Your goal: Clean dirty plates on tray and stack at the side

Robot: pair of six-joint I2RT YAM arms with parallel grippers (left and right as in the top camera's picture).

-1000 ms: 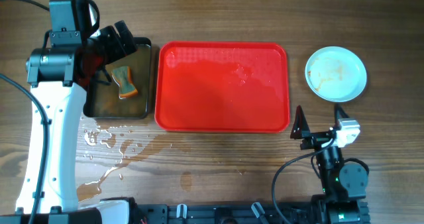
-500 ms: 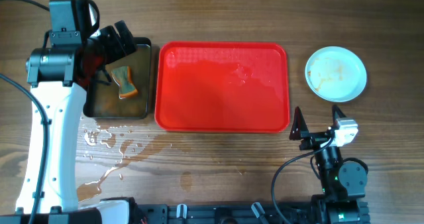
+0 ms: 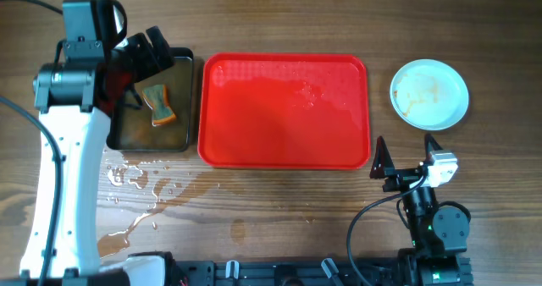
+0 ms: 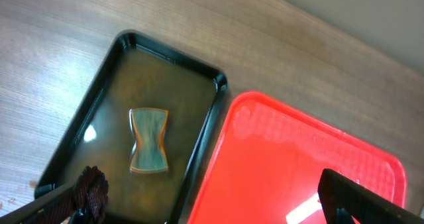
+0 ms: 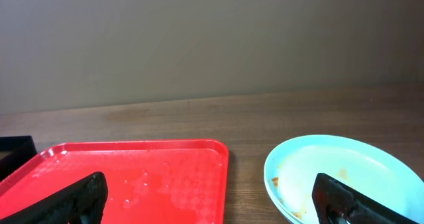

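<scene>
**One pale blue round plate [image 3: 429, 94] beside the large red rectangular plastic tray [image 3: 284, 121], both claws wide**

Nearest the robot's base, the right gripper [image 3: 408, 151] hangs over the brown wooden table [image 3: 279, 15], just off the tray's near right corner. Its jaws are spread wide with nothing between them. On the left side, a brownish puddle [image 3: 135, 184] lies on the wood in streaks and drops.

Farther back, the tray lies mid-table with a long side toward the robot, and water drops glint on its floor toward the far right. The plate stands on the table to the tray's right, apart from its rim and level with the tray's far half. Reddish-brown smears mark its left part. Whether other plates lie under it cannot be told.

Just beside the tray on the left, a black rectangular pan [image 3: 174, 134] holds brownish water. An hourglass-shaped sponge with an orange edge [image 3: 158, 104] lies in it. The left gripper [image 4: 209, 187] hangs above the pan's far part, jaws wide apart and holding nothing, with the sponge showing below them in the wrist view.
</scene>
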